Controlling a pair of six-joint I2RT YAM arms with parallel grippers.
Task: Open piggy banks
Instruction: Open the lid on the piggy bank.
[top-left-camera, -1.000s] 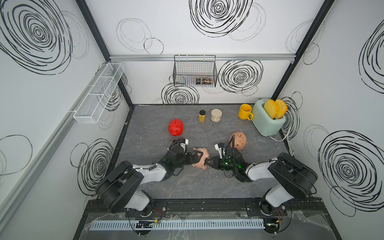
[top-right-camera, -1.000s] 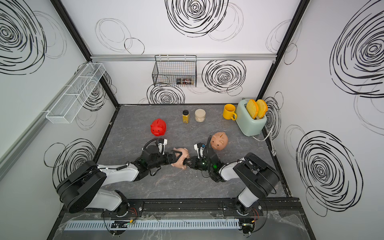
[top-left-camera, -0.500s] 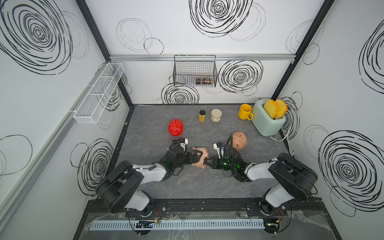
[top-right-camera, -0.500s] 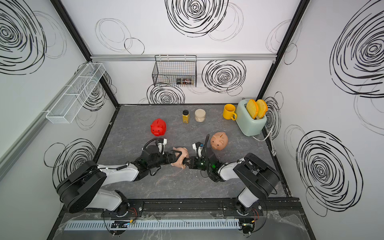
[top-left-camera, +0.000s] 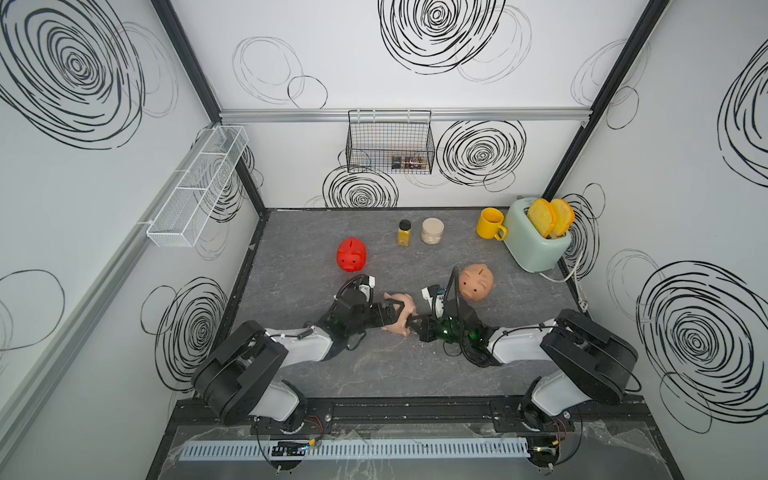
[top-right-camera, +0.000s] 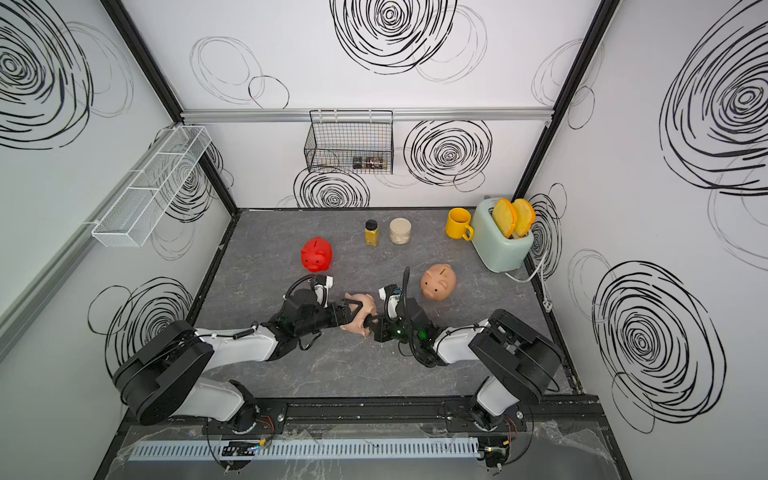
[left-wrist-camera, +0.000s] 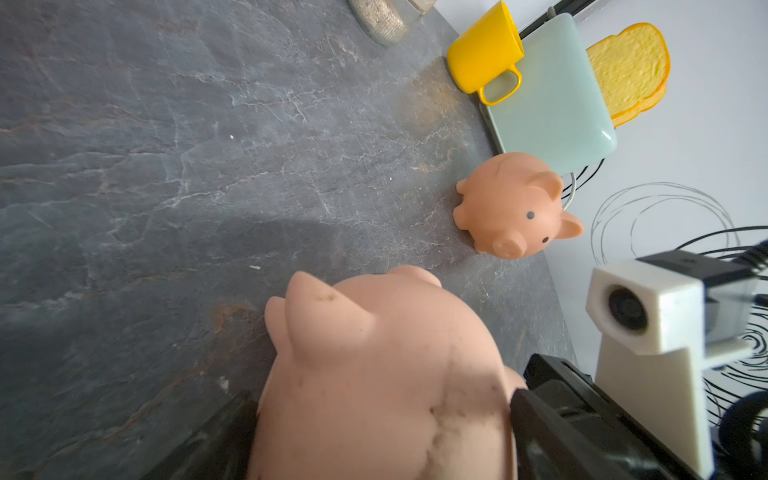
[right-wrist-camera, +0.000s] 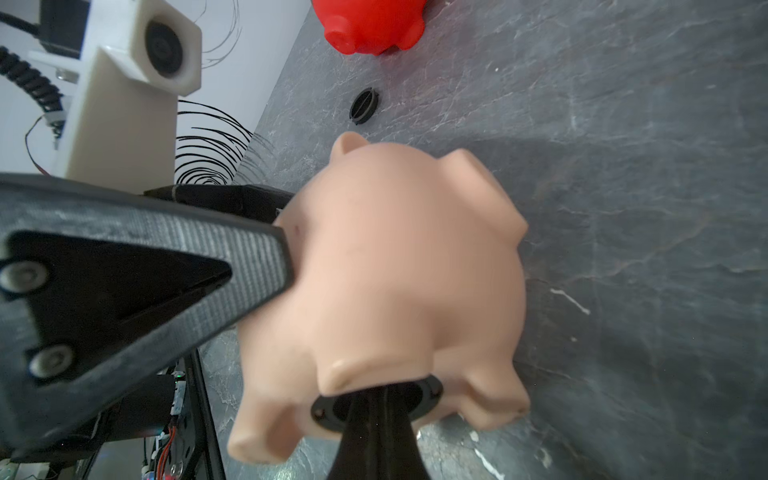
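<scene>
Though blurry, right claw (right-wrist-camera: 375, 397) seemingly on plug (right-wrist-camera: 328, 406).

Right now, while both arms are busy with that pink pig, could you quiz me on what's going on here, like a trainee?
1. True or false: a loose black plug lies on the table near the red pig.
2. Which pig does the left hand grip? A the red one, B the pale pink pig, C the peach-tan one.
3. Fill in: the right hand is shut on that pig's ____.
Key: 1 true; 2 B; 3 belly plug.
</scene>
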